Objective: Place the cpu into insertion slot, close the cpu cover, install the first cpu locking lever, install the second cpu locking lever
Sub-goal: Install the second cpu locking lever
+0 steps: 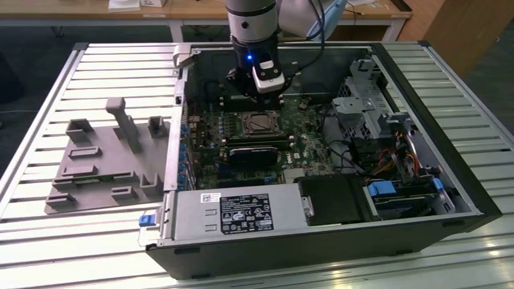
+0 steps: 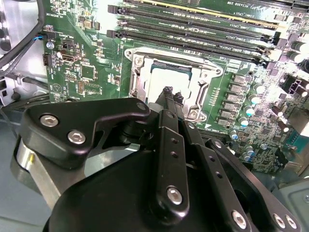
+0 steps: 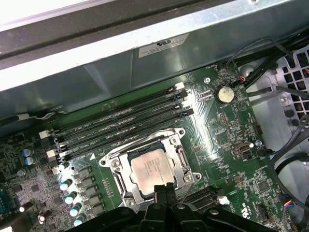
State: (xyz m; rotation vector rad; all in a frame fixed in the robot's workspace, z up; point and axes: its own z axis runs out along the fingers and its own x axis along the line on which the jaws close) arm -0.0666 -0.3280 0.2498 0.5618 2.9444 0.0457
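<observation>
Over insertion slot [image 3: 150, 171] | cpu [image 3: 151, 169] seated, cover down | tool [image 3: 164, 189] closed, empty

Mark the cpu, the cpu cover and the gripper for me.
cpu [image 3: 152, 170], first wrist view, middle of its silver face.
cpu cover [image 3: 179, 153], first wrist view, one side rail of the frame.
gripper [image 3: 164, 189], first wrist view, fingertips.

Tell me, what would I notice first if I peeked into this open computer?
The shiny silver cpu sits in the middle of the green circuit board, with the silvery cpu cover framing it. The robot's black gripper hangs right above its edge, fingers pressed together. In the exterior view, a grey holder tray lies on the table at the case's left.
</observation>
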